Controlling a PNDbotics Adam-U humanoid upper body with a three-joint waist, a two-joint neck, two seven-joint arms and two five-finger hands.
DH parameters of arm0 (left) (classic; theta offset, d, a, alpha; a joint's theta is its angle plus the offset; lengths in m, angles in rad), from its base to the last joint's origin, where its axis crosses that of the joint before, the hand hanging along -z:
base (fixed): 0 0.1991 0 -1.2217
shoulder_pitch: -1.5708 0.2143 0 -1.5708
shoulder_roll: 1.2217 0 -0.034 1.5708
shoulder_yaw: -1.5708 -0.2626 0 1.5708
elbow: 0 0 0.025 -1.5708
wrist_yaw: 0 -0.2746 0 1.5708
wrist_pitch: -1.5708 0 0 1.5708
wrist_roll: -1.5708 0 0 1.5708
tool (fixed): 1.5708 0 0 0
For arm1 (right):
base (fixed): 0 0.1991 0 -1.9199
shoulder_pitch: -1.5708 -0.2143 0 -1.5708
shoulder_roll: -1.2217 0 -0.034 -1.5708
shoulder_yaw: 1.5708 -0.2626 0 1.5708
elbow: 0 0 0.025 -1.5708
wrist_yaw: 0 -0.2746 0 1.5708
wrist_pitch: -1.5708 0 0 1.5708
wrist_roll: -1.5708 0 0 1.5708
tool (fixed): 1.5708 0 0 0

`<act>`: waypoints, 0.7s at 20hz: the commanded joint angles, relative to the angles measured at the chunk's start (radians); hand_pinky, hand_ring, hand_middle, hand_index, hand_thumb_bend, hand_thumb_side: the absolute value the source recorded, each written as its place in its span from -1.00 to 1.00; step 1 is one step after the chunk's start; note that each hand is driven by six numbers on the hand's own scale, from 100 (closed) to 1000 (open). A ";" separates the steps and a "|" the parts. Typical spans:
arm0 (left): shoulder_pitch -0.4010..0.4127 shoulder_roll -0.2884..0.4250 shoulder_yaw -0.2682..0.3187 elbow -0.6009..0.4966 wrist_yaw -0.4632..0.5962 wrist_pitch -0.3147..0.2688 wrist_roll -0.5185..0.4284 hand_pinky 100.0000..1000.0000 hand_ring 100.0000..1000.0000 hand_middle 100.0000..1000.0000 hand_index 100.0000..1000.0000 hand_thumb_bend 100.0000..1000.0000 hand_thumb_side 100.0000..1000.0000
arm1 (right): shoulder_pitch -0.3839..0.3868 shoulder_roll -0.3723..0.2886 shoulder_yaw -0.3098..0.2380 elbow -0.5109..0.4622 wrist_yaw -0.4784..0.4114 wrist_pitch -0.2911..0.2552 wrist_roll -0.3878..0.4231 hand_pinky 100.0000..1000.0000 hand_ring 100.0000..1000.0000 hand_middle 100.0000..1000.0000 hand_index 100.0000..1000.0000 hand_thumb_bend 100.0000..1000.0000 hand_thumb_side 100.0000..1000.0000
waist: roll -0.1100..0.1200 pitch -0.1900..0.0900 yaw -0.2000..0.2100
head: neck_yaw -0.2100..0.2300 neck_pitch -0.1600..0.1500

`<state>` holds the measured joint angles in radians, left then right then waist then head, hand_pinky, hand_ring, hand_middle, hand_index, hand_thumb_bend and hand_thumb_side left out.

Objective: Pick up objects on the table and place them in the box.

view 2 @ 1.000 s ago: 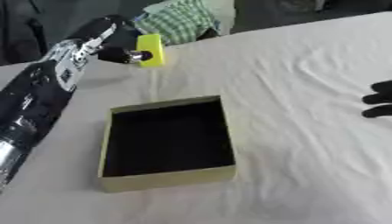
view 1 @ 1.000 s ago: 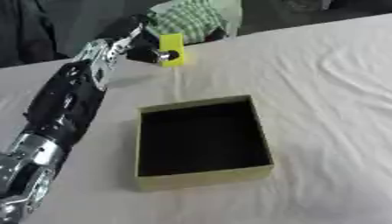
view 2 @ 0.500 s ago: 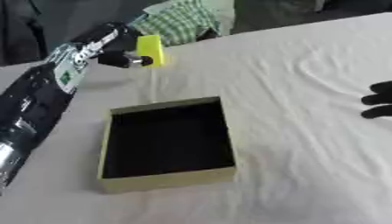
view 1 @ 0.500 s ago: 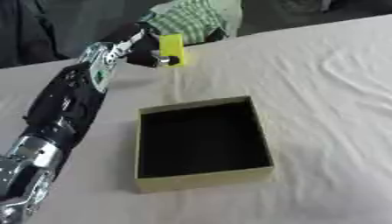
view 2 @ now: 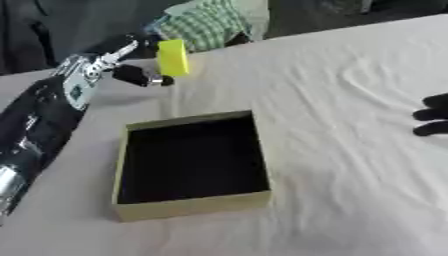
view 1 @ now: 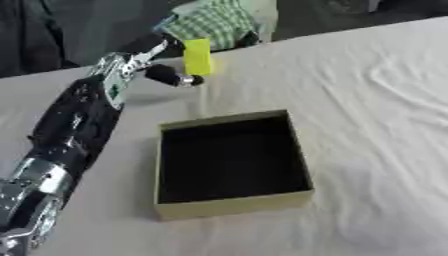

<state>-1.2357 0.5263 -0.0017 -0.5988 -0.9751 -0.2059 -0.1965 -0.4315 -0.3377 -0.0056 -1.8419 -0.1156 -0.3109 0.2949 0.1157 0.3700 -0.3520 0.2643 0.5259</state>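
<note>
A yellow block (view 1: 197,56) stands upright on the far side of the white table, right by my open left hand (view 1: 144,55). The black arm runs up to it from the lower left. An open cardboard box (view 1: 232,202) with a dark, empty inside sits in the middle of the table, nearer than the block and slightly to its right. My right hand (view 2: 433,115) shows only as a dark part at the right edge of the right eye view, held above the cloth away from the box.
A green checked cloth bundle (view 1: 214,22) lies at the table's far edge, right behind the block. The white tablecloth (view 1: 376,100) is wrinkled to the right of the box. Dark shapes stand beyond the far edge.
My left hand has turned slightly beside the yellow block; the block stays at almost the same spot. Box and right hand have not moved.
</note>
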 commanded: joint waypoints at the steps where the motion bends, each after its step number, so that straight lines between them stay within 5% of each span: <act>1: -0.016 0.015 0.004 -0.010 -0.011 0.007 0.033 0.61 0.51 0.59 0.68 0.31 0.14 | -0.014 -0.009 -0.004 -0.008 0.003 0.000 0.003 0.24 0.43 0.43 0.84 -1.00 0.46 | -0.010 -0.018 -0.002 | 0.003 -0.013; 14: -0.027 0.026 0.005 -0.036 -0.014 0.030 0.154 0.62 0.53 0.61 0.68 0.32 0.05 | -0.013 -0.008 -0.006 -0.003 0.002 0.001 0.006 0.23 0.43 0.43 0.83 -1.00 0.46 | -0.007 -0.026 -0.002 | 0.005 -0.013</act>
<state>-1.2362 0.5255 -0.0014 -0.6101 -0.9931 -0.1763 -0.0531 -0.4316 -0.3375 -0.0056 -1.8360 -0.1155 -0.3087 0.2980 0.1156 0.3710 -0.3542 0.2670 0.5257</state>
